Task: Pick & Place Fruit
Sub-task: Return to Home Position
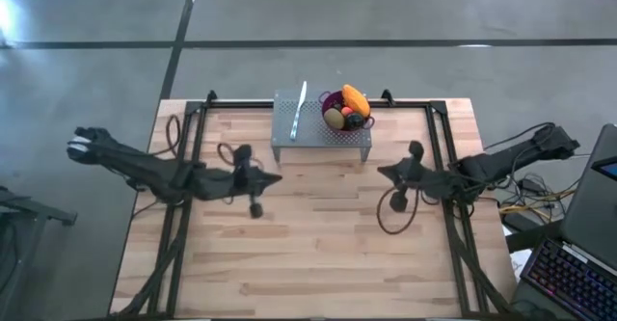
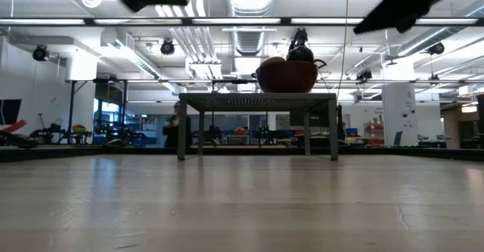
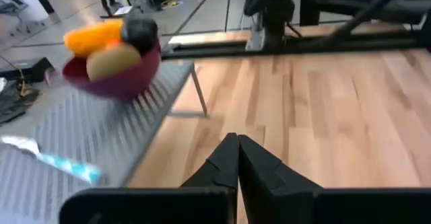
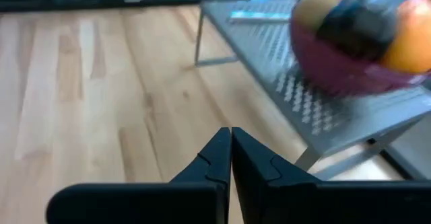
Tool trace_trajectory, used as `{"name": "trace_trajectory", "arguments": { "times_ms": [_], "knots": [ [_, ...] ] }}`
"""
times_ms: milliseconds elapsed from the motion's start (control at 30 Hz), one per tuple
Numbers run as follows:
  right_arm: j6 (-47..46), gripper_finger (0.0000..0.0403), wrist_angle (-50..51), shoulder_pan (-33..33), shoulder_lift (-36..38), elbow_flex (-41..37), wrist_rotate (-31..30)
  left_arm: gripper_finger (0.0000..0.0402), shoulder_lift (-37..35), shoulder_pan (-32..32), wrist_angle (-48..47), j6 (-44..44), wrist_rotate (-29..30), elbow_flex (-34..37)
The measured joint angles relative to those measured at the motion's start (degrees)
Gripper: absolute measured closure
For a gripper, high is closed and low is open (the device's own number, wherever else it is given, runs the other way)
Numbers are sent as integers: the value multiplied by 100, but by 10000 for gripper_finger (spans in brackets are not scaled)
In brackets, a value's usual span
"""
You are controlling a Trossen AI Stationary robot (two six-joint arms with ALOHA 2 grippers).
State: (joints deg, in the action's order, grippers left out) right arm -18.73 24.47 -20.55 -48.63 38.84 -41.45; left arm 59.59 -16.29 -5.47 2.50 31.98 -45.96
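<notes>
A wooden table (image 1: pixel 318 254) is seen from above, with a dark arm reaching in from each side. The left arm (image 1: pixel 145 167) is stretched toward the middle, and the left gripper (image 1: pixel 273 178) is held above the bare boards just in front of the shelf's left end. The right arm (image 1: pixel 501 162) mirrors it, with the right gripper (image 1: pixel 383 172) above the boards off the shelf's right front corner. In each wrist view the two fingers are pressed together at the tips, with nothing held between them. A grey perforated shelf (image 1: pixel 287 133) stands on legs at the table's far edge. A purple bowl (image 1: pixel 328 99) is set on its right half, and the fruit (image 1: pixel 349 109) is piled inside: an orange piece (image 3: pixel 94 37), a brown-green oval (image 3: pixel 111 61) and a dark round (image 3: pixel 139 32) can be made out. A thin knife (image 1: pixel 300 109) lies on the shelf just left of the bowl.
</notes>
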Motion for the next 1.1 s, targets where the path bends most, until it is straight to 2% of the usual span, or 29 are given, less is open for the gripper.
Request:
{"name": "trace_trajectory", "arguments": {
  "times_ms": [133,300,400,567,867,1033,1100],
  "knots": [
    [92,394,-528,33,312,-654,303,397,-660,-314,511,108,177,998],
    [554,394,-1326,324,882,-1268,1234,395,-1468,-301,1557,-428,-3,2093],
    [799,394,-1388,539,1164,-1424,1638,394,-1934,-281,1952,-797,-149,2542],
    [1153,394,-1664,876,1399,-1655,2297,398,-2563,-270,2006,-953,-201,3052],
    [1595,394,-2916,1139,1785,-2739,2700,394,-3594,-267,2006,-1229,-290,3775],
    [1781,394,-3072,1270,2392,-3180,2700,396,-4297,-267,2002,-1451,-329,4187],
    [1873,394,-3060,1307,2673,-3300,2727,395,-4598,-267,1992,-1451,-522,4341]
  ]
}}
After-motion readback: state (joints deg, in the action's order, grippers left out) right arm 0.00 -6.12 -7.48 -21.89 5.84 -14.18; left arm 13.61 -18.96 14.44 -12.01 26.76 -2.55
